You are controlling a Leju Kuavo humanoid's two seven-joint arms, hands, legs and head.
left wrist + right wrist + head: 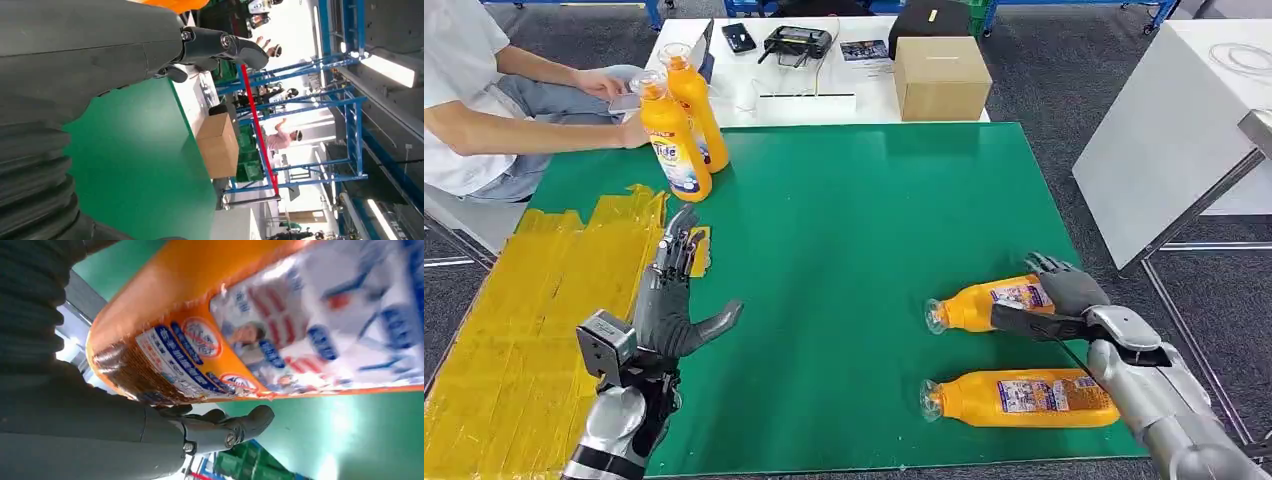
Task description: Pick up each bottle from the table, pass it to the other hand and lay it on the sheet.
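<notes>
Right hand [1064,300] gripping lying bottle [984,303], base hidden, left hand [674,295] empty, fingers spread

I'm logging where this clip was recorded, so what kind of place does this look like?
Probably an industrial lab or workshop used for robot testing: a green mat covers the work table, blue metal racking stands behind it, and a seated person waits beside the upright orange bottles.

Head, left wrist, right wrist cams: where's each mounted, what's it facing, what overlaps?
Head: high on body, looking down at green table; left hand, right hand show.
Left wrist: behind left hand, facing cardboard box.
Right wrist: behind right hand, against orange bottle.
Shared: box, bottle with head.
</notes>
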